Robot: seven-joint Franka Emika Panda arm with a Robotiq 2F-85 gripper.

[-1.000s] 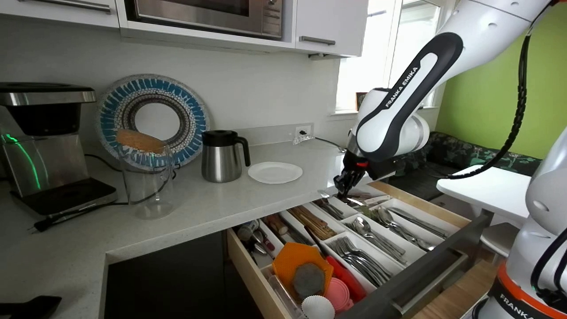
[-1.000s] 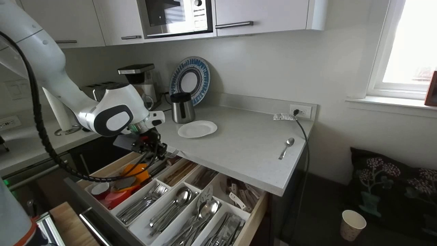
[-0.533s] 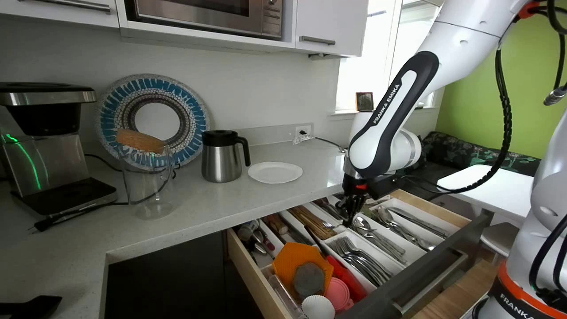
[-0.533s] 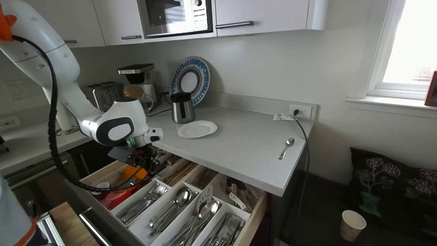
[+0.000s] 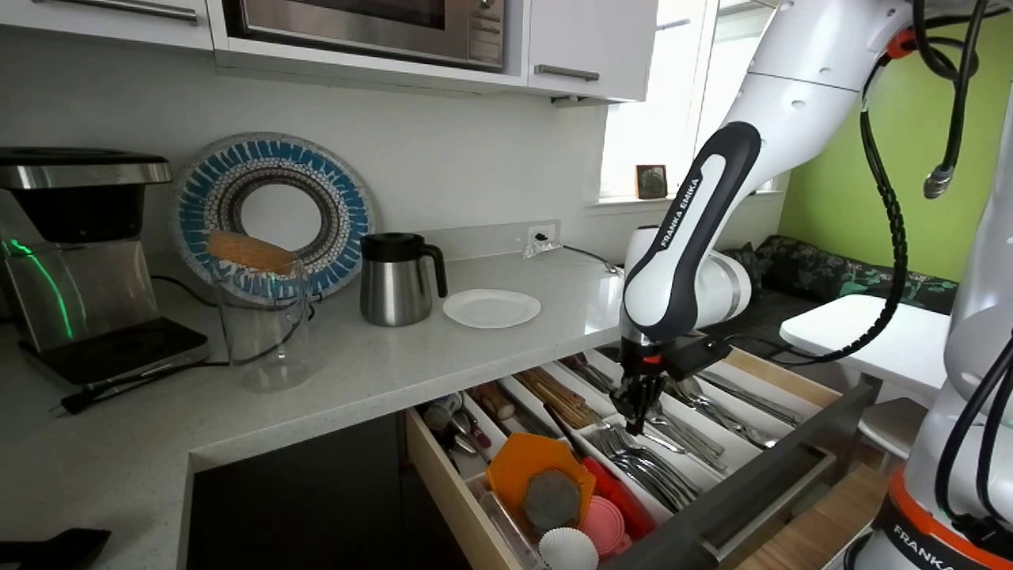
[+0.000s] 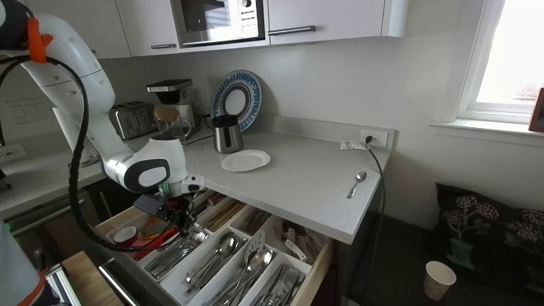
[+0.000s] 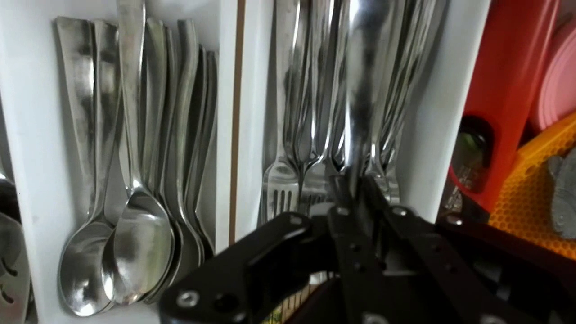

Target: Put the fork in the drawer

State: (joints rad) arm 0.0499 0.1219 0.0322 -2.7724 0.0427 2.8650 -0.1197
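In an exterior view, the black gripper (image 5: 635,427) points down, low over the open light-wood drawer (image 5: 451,491) at right; an orange pad (image 5: 518,467) lies in the drawer's near left part. Farther off, on the pale counter (image 5: 340,419), are a steel carafe (image 5: 396,289) and, to its right, a white plate (image 5: 491,308). In an exterior view, a small spoon (image 6: 356,185) lies at the counter's right end, well apart from the gripper at left; a paper cup (image 6: 439,280) is at near right, off the counter. In the wrist view, the gripper is pinched narrow around a silver fork (image 7: 361,90), its handle blurred, its tine end hidden here. The fork is held over a white compartment (image 7: 436,135) of similar forks (image 7: 281,189); whether it touches them cannot be told. Spoons (image 7: 139,243) lie to the left, a red object (image 7: 508,90) to the right.
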